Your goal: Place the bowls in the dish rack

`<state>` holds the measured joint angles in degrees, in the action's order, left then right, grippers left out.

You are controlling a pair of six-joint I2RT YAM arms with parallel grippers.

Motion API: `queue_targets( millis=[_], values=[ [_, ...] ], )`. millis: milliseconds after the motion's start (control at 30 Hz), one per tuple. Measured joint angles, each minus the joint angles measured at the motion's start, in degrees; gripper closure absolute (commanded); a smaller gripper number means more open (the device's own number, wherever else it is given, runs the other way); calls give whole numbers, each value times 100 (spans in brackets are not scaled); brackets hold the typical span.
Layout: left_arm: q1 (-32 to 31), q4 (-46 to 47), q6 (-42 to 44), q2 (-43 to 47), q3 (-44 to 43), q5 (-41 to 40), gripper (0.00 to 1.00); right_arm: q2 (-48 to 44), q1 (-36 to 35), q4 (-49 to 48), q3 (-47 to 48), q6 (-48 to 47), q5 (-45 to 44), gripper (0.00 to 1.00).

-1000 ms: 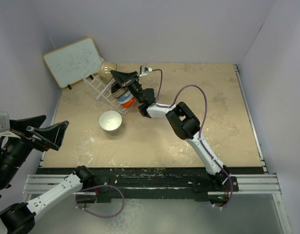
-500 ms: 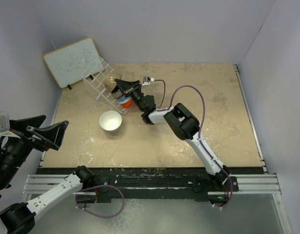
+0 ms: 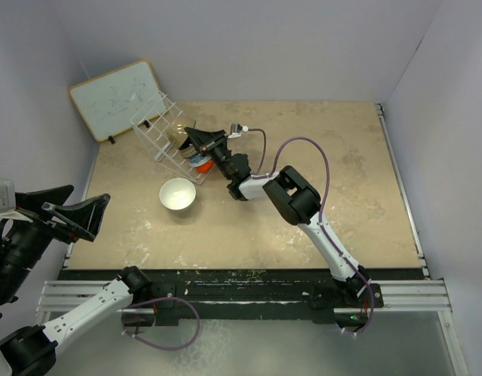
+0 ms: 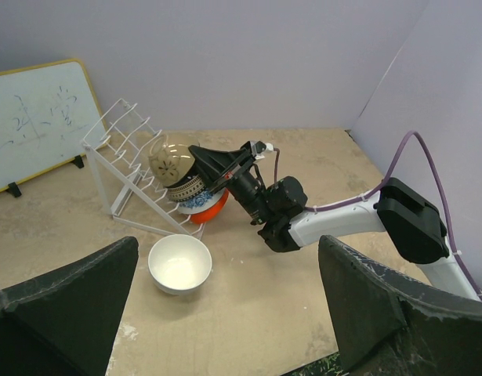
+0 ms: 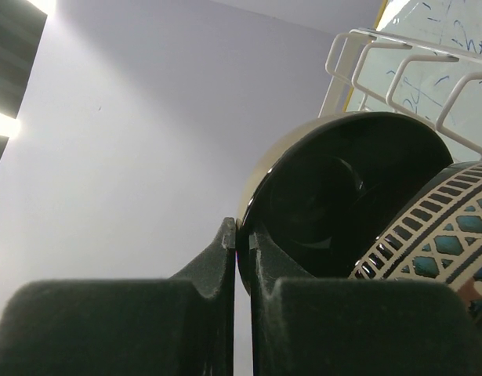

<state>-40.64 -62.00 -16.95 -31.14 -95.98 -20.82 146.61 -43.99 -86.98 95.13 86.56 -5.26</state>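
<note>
The white wire dish rack [image 3: 150,125] stands tilted at the back left, also in the left wrist view [image 4: 119,153]. My right gripper [image 3: 192,135] is shut on the rim of the black-inside bowl with pale brown outside [image 4: 171,163], its jaws [image 5: 242,235] pinching the rim against the rack. Beneath it lie the blue-and-white patterned bowl [image 4: 192,196] and the orange-red bowl [image 4: 215,210]. The plain white bowl [image 3: 178,194] sits upright on the table in front of the rack. My left gripper [image 4: 229,244] is open and empty, high over the near left edge.
A wood-framed whiteboard [image 3: 115,98] leans against the back left wall behind the rack. The right arm stretches across the table's middle toward the rack. Purple walls close in the left, back and right sides.
My right gripper has come down and forward with the black-inside bowl, setting it lower into the rack on the other bowls. The left arm has not moved.
</note>
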Motion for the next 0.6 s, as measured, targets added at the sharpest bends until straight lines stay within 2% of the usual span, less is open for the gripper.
queue_targets(
  millis=[200,267,600],
  values=[
    [0,-4,-2,2,0,-2,1,0,0,-9,-2,39,-2,78],
    [0,-11,-2,4,0,-2,1,-2,2,-17,-11,50,-7,68],
    [-7,-20,-2,13,0,-20,1,-498,-24,59,-909,50,-273,58]
  ],
)
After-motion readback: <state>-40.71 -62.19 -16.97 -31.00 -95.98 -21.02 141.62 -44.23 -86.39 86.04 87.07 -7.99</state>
